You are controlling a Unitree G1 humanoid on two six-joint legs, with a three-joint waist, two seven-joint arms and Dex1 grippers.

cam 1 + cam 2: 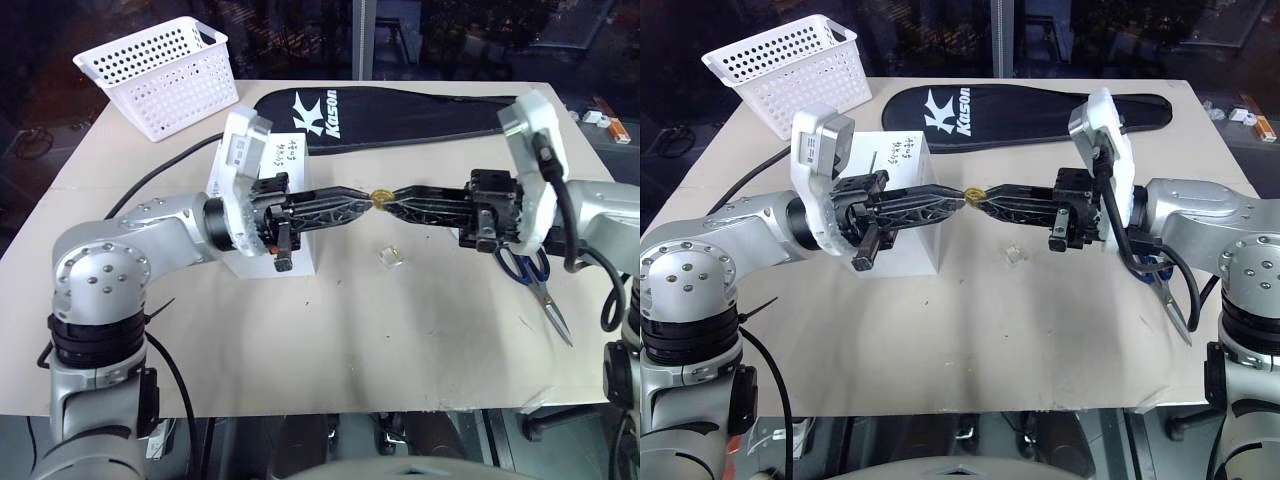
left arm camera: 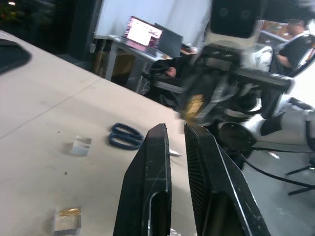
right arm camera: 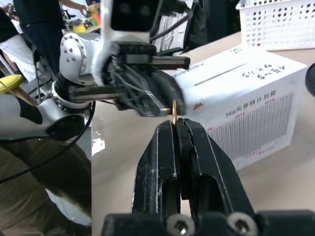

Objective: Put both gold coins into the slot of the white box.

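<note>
Two pincers meet tip to tip above the bench point(image 1: 330, 330), both level, with one gold coin point(image 1: 380, 196) between them, just right of the white box point(image 1: 902, 205). Right pincer point(image 3: 177, 123) is clamped tight on that coin, which stands on edge at its tips in the right wrist view. Left pincer point(image 1: 366, 199) is narrowed, tips touching the same coin from the box side; can't tell if it actually grips it. White box stands under the left wrist, the slot point(image 3: 225, 73) on its top face, scribbles beside it, printed grid on its side. Second gold coin point(image 2: 69, 212) lies in its clear case on the bench, right of the box and nearer the robot. One more clear case point(image 2: 81, 145) lies further right of the box, towards the blue scissors point(image 1: 535, 280); can't tell what's in it. Scissors lie well right of the box, under the right arm. White perforated basket point(image 1: 165, 75) sits behind the box at the far left corner; black Kason bag point(image 1: 400, 110) behind the box to the right.
</note>
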